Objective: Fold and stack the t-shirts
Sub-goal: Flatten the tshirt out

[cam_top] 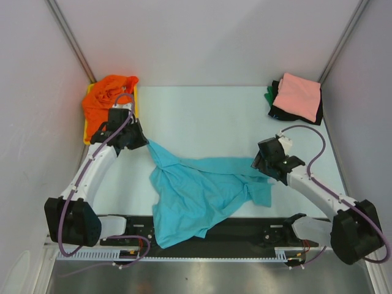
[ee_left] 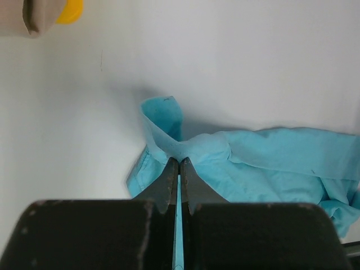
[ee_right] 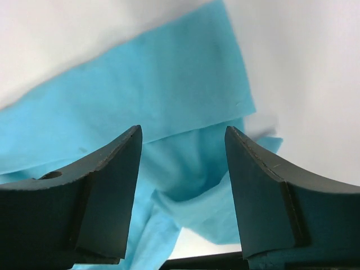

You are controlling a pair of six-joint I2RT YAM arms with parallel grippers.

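The turquoise t-shirt [cam_top: 196,196] lies crumpled and unfolded on the near middle of the worktop [cam_top: 202,116]. The left hand [cam_top: 144,143] is clamped on a thin fold at the shirt's far-left corner. This grip probably anchors one end so that the cloth can be drawn flat. The right hand [cam_top: 256,164] hovers just above the shirt's right end with its jaws apart and nothing between them, apparently placed to take a second corner. At the far right corner, a salmon pink t-shirt [cam_top: 298,95] lies folded on top of a black t-shirt [cam_top: 278,114], forming the stack. An orange t-shirt [cam_top: 104,98] is heaped in the yellow tray [cam_top: 86,136] at far left, not yet folded.
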